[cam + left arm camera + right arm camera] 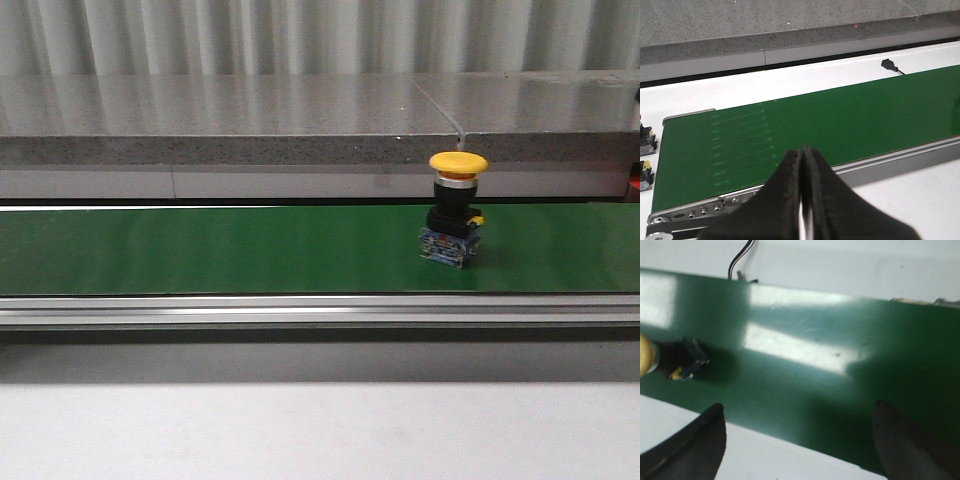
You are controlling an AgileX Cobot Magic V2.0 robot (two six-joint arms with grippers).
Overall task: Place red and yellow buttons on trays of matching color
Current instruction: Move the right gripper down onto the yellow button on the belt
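looking like nothing's sorted yet, the yellow button (pixel 457 208) stands upright on the green belt (pixel 220 250), left end effector (pixel 804 200) pinched closed, right end effector (pixel 799 440) spread wide, both empty.

Even overhead light; white glare patches on the green belt (pixel 805 365); right wrist view blurred, perhaps by motion.

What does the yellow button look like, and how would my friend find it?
Look for the long green belt running across the front view. Toward its right side stands the yellow button, upright and alone on the belt. It has a round yellow mushroom cap on top, a black body below, and a small blue base.
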